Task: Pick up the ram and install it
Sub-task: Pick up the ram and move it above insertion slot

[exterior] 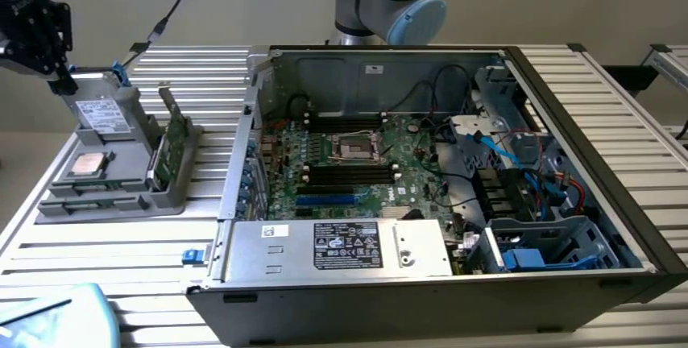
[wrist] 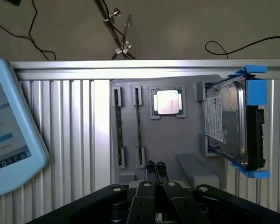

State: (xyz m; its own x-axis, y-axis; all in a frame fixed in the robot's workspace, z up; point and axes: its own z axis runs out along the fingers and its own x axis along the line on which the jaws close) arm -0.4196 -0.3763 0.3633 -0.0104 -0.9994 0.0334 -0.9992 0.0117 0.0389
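Gripper (exterior: pixel 63 82) fully shut, nothing held. It hangs over the far end of the grey tray (exterior: pixel 129 199) at the exterior view's left, just beside the drive (exterior: pixel 102 114), touching nothing. In the wrist view the closed fingertips (wrist: pixel 154 169) sit above the tray's edge, near the slot ends. Ram (exterior: pixel 174 142) stands on edge in a tray slot, at the near end, not picked up, apart from the gripper. Processor chip (exterior: pixel 86 167) lies flat in the tray between drive and near end. Case lies open, motherboard (exterior: pixel 355 171) exposed, power supply (exterior: pixel 344 247) at the near side. Arm base (exterior: pixel 392 2) behind the case. Blue tablet (wrist: pixel 9 135) on the slatted table (exterior: pixel 97 259).
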